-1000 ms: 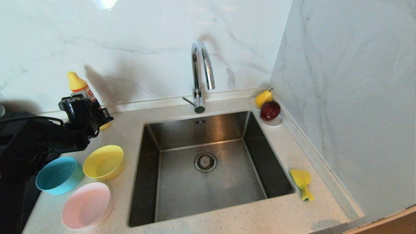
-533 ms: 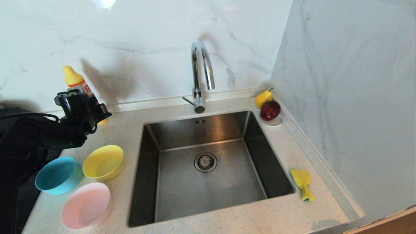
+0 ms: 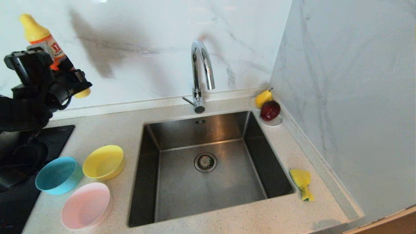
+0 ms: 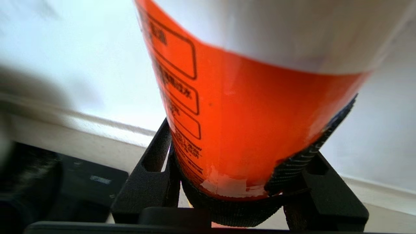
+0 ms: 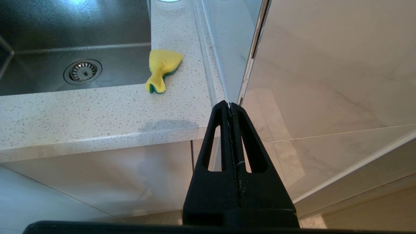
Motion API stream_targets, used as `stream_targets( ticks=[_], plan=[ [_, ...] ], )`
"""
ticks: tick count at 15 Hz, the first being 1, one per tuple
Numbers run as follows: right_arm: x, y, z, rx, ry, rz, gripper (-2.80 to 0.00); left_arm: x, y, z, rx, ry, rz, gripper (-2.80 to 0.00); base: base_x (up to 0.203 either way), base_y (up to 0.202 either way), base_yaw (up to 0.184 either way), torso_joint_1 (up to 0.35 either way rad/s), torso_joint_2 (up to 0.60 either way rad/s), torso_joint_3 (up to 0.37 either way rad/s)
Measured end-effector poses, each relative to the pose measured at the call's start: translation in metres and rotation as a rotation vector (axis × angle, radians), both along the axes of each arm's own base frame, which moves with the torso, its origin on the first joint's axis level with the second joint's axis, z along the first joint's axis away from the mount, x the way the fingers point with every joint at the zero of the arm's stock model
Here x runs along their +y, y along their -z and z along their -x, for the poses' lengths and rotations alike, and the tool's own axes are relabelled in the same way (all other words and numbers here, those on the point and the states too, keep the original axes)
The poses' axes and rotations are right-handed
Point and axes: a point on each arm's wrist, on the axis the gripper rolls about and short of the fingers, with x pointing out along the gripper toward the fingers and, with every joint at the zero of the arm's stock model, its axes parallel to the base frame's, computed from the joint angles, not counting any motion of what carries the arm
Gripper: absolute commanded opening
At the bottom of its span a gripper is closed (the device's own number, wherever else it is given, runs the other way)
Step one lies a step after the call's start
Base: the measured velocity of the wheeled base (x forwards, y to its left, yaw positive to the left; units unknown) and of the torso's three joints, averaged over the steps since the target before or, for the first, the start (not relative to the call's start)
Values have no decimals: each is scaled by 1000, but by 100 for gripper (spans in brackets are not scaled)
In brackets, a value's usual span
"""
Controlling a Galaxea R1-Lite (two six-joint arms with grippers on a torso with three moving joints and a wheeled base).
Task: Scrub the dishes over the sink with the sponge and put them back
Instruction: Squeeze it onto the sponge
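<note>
Three dishes sit on the counter left of the sink: a yellow bowl, a light blue bowl and a pale pink bowl. The yellow sponge with its green layer lies crumpled on the counter right of the sink, also seen as the sponge in the right wrist view. My left gripper is raised at the far left, shut on an orange-labelled detergent bottle with a yellow cap. The bottle fills the left wrist view between the fingers. My right gripper is shut and empty, below the counter's front edge.
A chrome faucet arches over the back of the sink. A white saucer with a pear and a red apple sits at the back right corner. A black cooktop lies at the left. A marble wall closes the right side.
My left arm has lifted the detergent bottle off the counter, up and to the left, uncovering the cooktop. The bowls, the sponge and the right arm have not moved.
</note>
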Motion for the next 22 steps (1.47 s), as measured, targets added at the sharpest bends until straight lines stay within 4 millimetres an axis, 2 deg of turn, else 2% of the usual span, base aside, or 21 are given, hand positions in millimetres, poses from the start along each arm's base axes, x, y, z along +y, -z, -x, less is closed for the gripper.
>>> stream_targets(
  ticks=[4,8,11,13,16,22],
  plan=[
    [0,0,0,0,0,0,-280,-27,-61,65,-11,41,-17,-280,0,0,0,0,0,0],
    [0,0,0,0,0,0,-280,-72,-117,132,-2,163,-111,-280,0,0,0,0,0,0],
    [0,0,0,0,1,0,-280,-111,-140,175,38,306,-168,-280,0,0,0,0,0,0],
    [0,0,0,0,0,0,-280,-131,-148,198,81,381,-233,-280,0,0,0,0,0,0],
    [0,0,0,0,0,0,-280,-151,-159,216,73,454,-368,-280,0,0,0,0,0,0],
    [0,0,0,0,-1,0,-280,-198,-170,215,41,553,-542,-280,0,0,0,0,0,0]
  ],
)
